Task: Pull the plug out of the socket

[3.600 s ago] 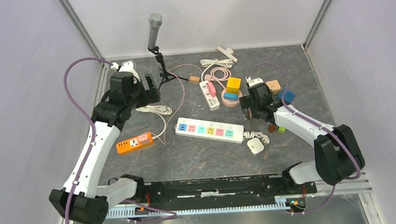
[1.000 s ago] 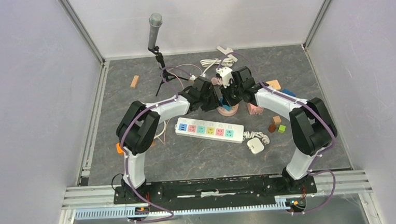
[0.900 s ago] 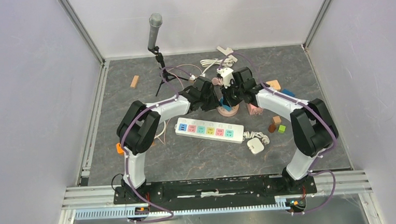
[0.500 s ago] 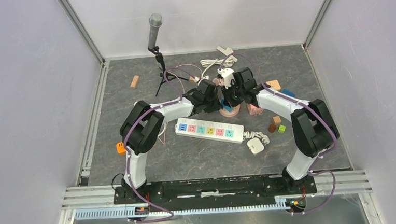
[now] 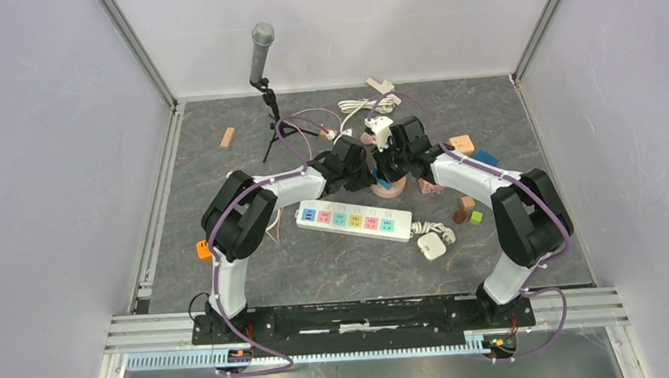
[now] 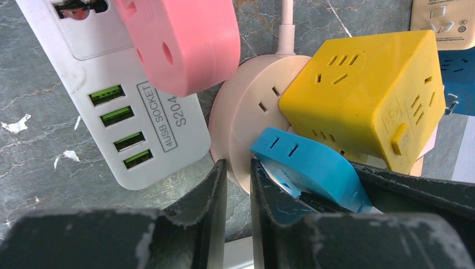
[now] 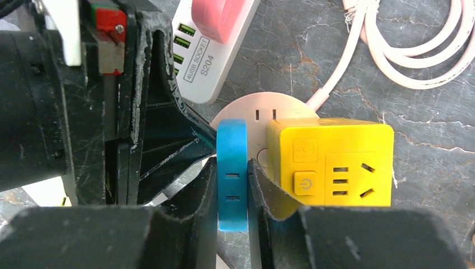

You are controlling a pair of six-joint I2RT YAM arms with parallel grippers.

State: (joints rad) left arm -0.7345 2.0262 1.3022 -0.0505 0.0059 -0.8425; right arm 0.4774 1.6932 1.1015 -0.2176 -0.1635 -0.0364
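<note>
A round pink socket [image 6: 252,112] lies on the table with a flat blue plug [image 7: 231,168] and a yellow cube adapter [image 7: 330,157] standing in its face. My right gripper [image 7: 232,161] is shut on the blue plug, one finger on each flat side. My left gripper [image 6: 238,165] is shut on the near rim of the pink socket, right beside the blue plug [image 6: 308,162]. In the top view both grippers, left [image 5: 367,176] and right [image 5: 393,170], meet over the socket [image 5: 387,188] and hide most of it.
A white USB strip [image 6: 129,106] carrying a pink adapter [image 6: 179,39] lies against the socket's left. A long white power strip [image 5: 354,218] is nearer the bases. A microphone stand [image 5: 260,49], coiled cables [image 7: 414,50], coloured blocks [image 5: 462,143] and a white charger [image 5: 431,246] lie around.
Both arms came in from the sides to the pink socket. In the last second the left jaws closed on its rim; the right stayed shut on the blue plug.
</note>
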